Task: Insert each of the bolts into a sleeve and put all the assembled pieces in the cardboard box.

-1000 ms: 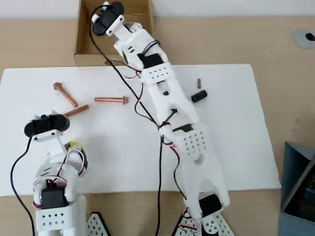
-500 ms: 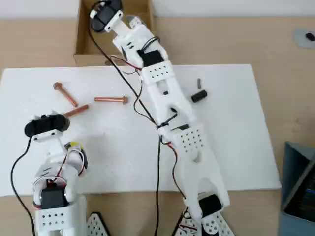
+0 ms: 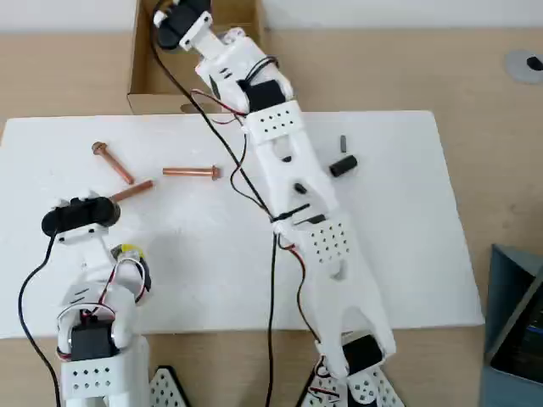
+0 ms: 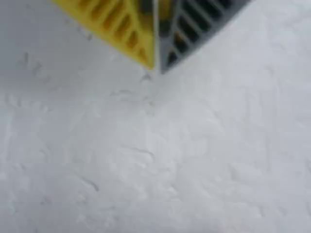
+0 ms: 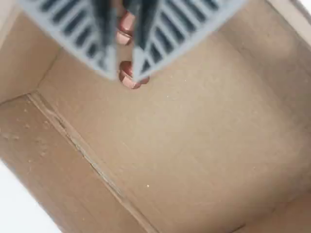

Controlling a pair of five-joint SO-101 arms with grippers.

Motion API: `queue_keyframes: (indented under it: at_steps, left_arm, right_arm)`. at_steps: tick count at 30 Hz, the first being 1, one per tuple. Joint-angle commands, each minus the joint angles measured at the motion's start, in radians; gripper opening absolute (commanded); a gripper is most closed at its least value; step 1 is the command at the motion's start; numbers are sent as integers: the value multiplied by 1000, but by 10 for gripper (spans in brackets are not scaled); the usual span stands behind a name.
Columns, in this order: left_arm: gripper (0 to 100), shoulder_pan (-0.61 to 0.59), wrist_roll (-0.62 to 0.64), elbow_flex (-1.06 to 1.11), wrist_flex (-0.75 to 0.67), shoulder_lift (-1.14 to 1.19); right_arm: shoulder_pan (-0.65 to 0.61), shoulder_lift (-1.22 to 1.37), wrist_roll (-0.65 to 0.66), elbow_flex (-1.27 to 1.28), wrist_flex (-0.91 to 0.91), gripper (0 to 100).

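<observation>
Now, wrist-side, the right gripper point(image 5: 125, 68) holds nothing, its tips slightly apart above two copper bolts on the cardboard box point(image 5: 194, 145) floor; overhead instead shows 3 loose bolts point(image 3: 192, 172) on the mat point(image 3: 195, 254). Left gripper point(image 4: 156, 60) clenched over it.

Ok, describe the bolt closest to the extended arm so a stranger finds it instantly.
On the white mat, look left of the right arm stretched toward the cardboard box. Of three copper bolts, take the level bolt; the other two slant.

Robotics lab bench: 2 white arms point(image 3: 327, 246) with loose wiring point(image 3: 273, 339), a white mat point(image 3: 407, 254) on a wooden tabletop point(image 3: 492, 76).
</observation>
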Motion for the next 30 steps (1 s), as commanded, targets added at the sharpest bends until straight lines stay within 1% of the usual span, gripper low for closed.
queue_keyframes:
  at_steps: [1,5,10,14,18,23,27,30]
  left_arm:
    - [2,-3,0,-6,0,-4]
    - [2,-3,0,-6,0,-4]
    - [2,-2,0,-6,0,-4]
    - [2,-2,0,-6,0,-4]
    - [2,-2,0,-6,0,-4]
    - [2,-2,0,-6,0,-4]
    - [2,-2,0,-6,0,-4]
    - [2,-2,0,-6,0,-4]
  right_arm:
    - [13,-39,0,-171,115,9]
    - [13,-38,-3,-306,267,9]
    - [15,-44,-75,-446,454,9]
    - [16,-105,-80,-440,583,9]
    - [16,-171,-164,-440,694,9]
    - [16,-252,-216,-440,872,9]
    - [21,-298,-278,-440,976,9]
    - [33,-331,-322,-437,999,9]
